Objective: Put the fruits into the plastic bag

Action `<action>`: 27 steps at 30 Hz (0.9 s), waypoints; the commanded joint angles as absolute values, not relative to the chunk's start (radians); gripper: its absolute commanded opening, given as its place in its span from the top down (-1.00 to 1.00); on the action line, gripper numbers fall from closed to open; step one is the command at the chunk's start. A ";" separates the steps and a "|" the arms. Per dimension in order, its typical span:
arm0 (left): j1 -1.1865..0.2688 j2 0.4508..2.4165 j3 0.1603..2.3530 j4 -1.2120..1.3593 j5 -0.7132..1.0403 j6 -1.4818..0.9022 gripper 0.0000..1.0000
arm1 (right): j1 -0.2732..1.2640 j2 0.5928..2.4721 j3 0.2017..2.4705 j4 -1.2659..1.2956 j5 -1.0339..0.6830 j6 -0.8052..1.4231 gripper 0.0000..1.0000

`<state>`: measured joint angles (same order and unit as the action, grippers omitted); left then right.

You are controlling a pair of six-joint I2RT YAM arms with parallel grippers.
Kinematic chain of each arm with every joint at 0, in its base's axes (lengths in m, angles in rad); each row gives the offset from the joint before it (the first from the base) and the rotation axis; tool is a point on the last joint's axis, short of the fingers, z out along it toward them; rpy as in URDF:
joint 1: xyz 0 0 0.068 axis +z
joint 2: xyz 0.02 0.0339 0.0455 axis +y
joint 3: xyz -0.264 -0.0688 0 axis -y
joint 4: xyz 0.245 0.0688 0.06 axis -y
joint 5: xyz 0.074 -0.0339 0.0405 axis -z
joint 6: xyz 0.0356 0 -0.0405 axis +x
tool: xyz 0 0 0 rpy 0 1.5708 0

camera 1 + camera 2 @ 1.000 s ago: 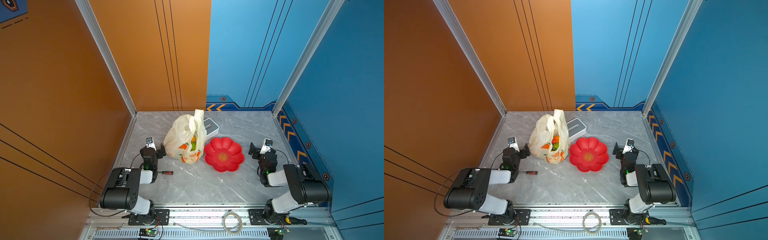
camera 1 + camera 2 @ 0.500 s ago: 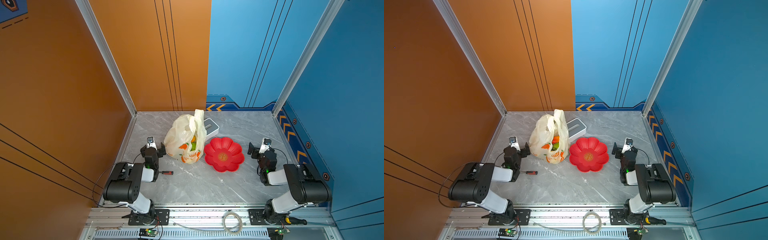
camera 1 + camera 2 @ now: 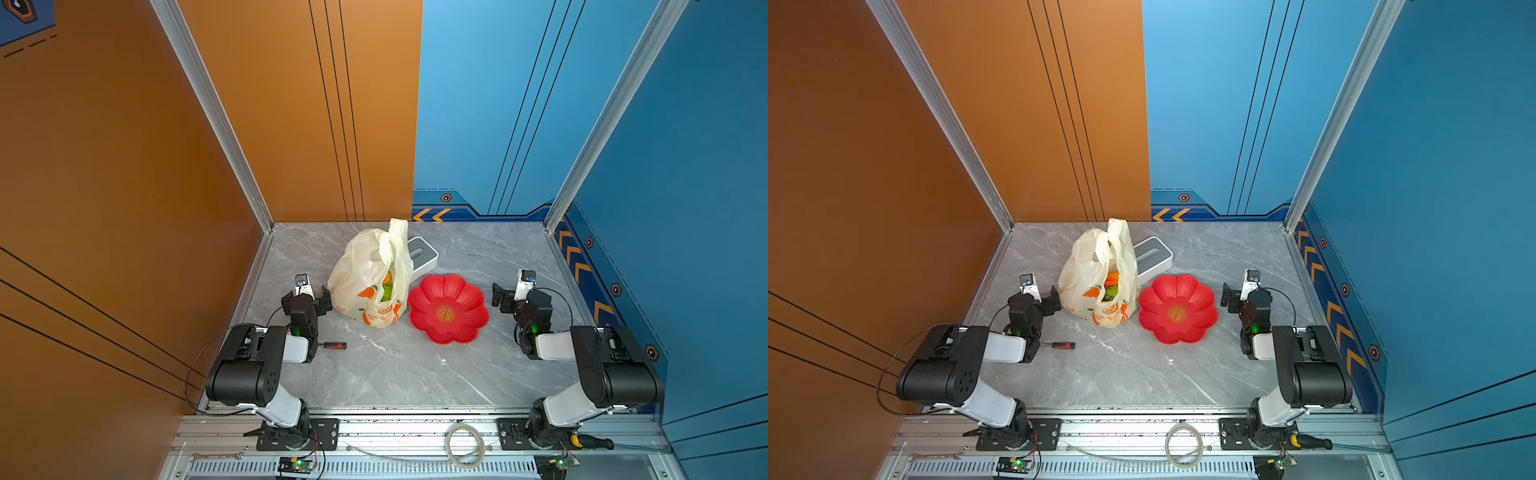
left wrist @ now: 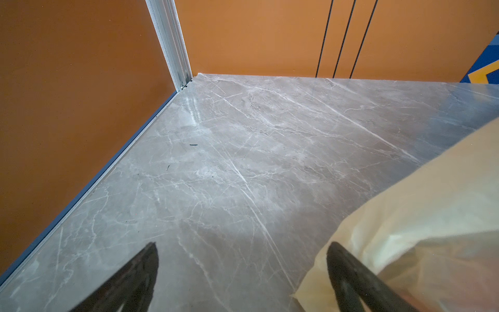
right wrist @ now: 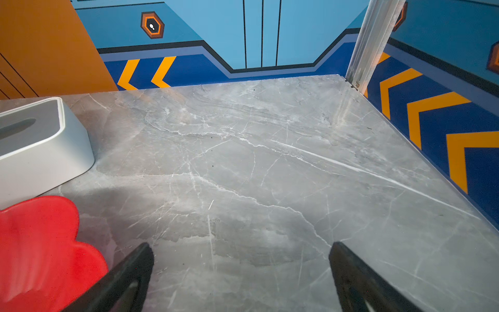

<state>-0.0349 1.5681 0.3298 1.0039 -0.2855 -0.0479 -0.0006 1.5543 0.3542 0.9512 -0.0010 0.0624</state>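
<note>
Left claw [image 4: 243,251] apart, just beside plastic bag [image 3: 365,270] holding fruits [image 3: 386,292] | right claw [image 5: 240,251] apart, right of red dish [image 3: 422,301]

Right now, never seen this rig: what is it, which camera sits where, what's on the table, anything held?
Two black-and-white robot arms stand at the near edge of a grey marble-look table. Both top views look down from overhead; each wrist view looks out past its own arm's tool. The left tool and right tool are open and hold nothing. On the table: a thin cream-yellow plastic bag with small toy fruits showing inside, an empty red flower-shaped dish, a white-grey slotted box behind them, and a small red-and-black screwdriver.
</note>
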 commanded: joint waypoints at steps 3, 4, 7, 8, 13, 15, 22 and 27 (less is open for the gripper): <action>-0.050 1.569 0.349 0.996 -0.309 -0.022 -0.95 | -0.005 1.549 0.366 0.930 -0.018 0.055 -1.00; -0.051 1.569 0.349 0.995 -0.312 -0.022 -0.95 | -0.005 1.549 0.365 0.930 -0.018 0.054 -1.00; -0.053 1.568 0.350 0.992 -0.316 -0.020 -0.95 | -0.005 1.548 0.366 0.930 -0.017 0.054 -1.00; -0.054 1.568 0.351 0.993 -0.317 -0.019 -0.95 | -0.005 1.549 0.365 0.930 -0.018 0.054 -1.00; -0.055 1.569 0.352 0.991 -0.318 -0.018 -0.95 | -0.005 1.549 0.364 0.929 -0.016 0.054 -1.00; -0.055 1.569 0.352 0.991 -0.319 -0.018 -0.95 | -0.005 1.549 0.366 0.930 -0.017 0.054 -1.00; -0.055 1.569 0.352 0.991 -0.318 -0.018 -0.95 | -0.005 1.549 0.365 0.929 -0.014 0.054 -1.00; -0.055 1.569 0.351 0.991 -0.318 -0.018 -0.95 | -0.003 1.548 0.365 0.928 -0.014 0.053 -1.00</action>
<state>-0.0475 1.5681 0.3298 1.0008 -0.3000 -0.0402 -0.0006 1.5543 0.3542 0.9493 -0.0010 0.0624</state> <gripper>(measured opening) 0.977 0.995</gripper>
